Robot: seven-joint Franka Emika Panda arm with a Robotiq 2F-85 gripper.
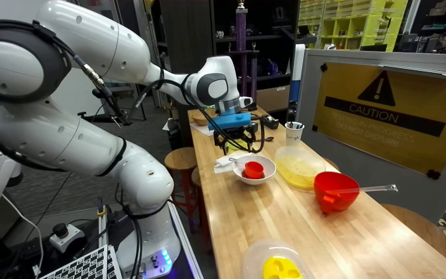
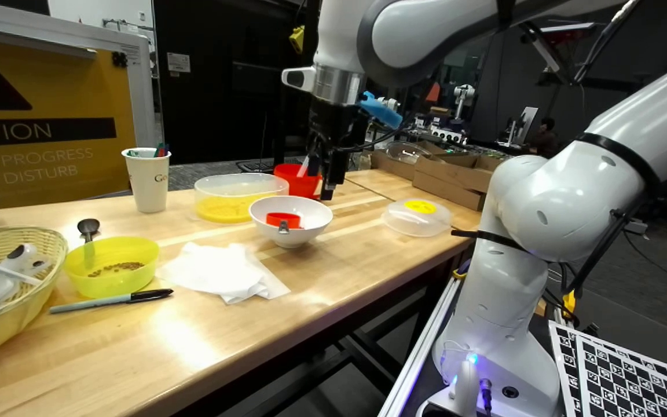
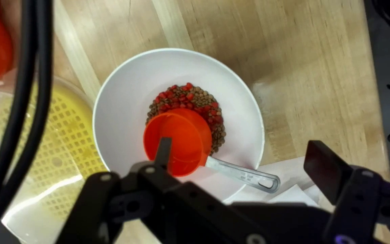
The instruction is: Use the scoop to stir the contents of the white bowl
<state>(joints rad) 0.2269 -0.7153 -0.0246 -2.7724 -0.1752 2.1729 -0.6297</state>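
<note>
The white bowl [image 3: 124,88] stands on the wooden table and holds small brown pieces mixed with red ones. Inside it rests the scoop [image 3: 190,135], a red cup with a grey metal handle [image 3: 239,172] that leans across the rim. In the wrist view my gripper [image 3: 241,144] is over the bowl with its jaws wide apart, one finger in front of the red cup and the other beyond the handle's end. Nothing is held. Both exterior views show the bowl [image 1: 268,166] below and close to the gripper [image 1: 238,150]; the contents are hidden in an exterior view [image 2: 290,234].
A clear container with a yellow base [image 1: 298,174] stands close beside the bowl, then a red bowl [image 1: 337,197]. White paper napkins [image 2: 223,275], a yellow bowl [image 2: 114,284], a marker [image 2: 107,301], a paper cup [image 2: 149,182], a basket [image 2: 32,307] and a clear dish [image 2: 417,223] surround it.
</note>
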